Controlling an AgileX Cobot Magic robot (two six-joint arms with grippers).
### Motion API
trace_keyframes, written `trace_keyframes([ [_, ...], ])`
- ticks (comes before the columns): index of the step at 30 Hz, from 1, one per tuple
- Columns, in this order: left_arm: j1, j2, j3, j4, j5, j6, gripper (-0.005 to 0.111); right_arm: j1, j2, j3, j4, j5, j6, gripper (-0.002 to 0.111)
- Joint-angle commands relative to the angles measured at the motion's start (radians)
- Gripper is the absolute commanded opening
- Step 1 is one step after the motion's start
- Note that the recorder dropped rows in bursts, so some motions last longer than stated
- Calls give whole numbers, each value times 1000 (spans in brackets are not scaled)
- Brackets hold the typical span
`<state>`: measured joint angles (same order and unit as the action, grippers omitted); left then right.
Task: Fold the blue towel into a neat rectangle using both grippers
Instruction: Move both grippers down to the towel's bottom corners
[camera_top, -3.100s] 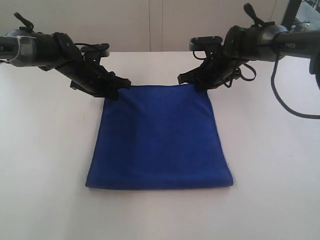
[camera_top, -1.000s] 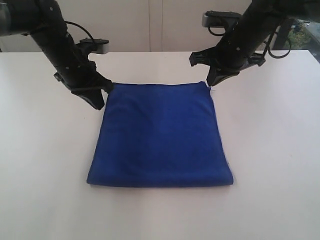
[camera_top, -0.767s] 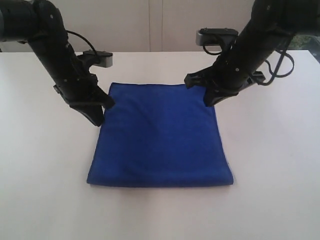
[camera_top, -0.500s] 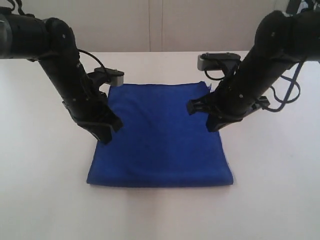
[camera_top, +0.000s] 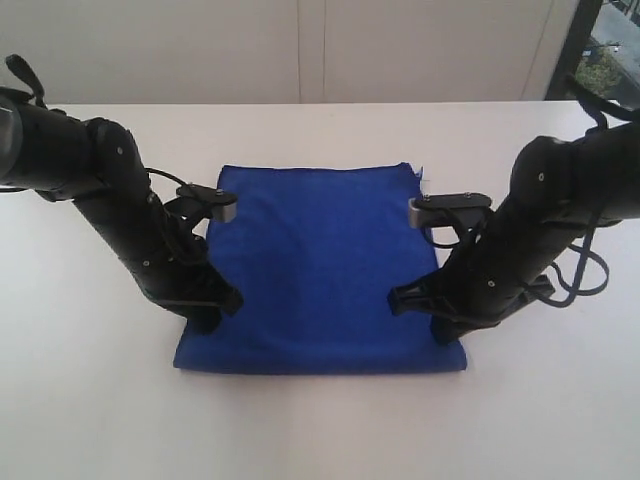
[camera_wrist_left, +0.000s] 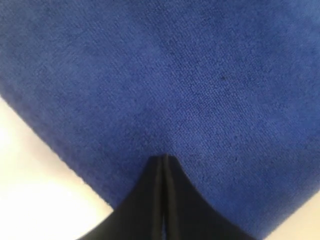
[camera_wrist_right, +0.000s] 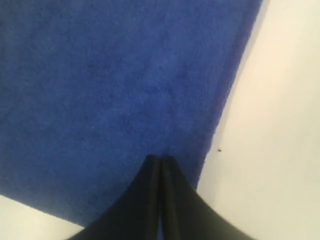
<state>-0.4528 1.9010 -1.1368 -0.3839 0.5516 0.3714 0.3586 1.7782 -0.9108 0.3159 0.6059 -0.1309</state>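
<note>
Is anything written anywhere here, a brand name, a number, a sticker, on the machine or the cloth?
No text can be read in these pictures.
The blue towel is plain, with no tag or print showing.
The left arm and right arm show no lettering from these views.
The table carries no marks.

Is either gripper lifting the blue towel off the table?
No, the blue towel lies flat on the table; the left gripper and right gripper are shut above its near corners.
</note>
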Motion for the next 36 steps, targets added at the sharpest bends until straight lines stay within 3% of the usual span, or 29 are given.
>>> trace_keyframes([
  [1,-3,-6,41,-4,22,15,0,1,28,28,-5,-31,3,0],
  [27,-3,-6,57,-4,52,25,0,1,48,28,-5,-31,3,0],
  [36,-1,-44,4,-4,50,28,0,1,-67,25,-5,-81,3,0],
])
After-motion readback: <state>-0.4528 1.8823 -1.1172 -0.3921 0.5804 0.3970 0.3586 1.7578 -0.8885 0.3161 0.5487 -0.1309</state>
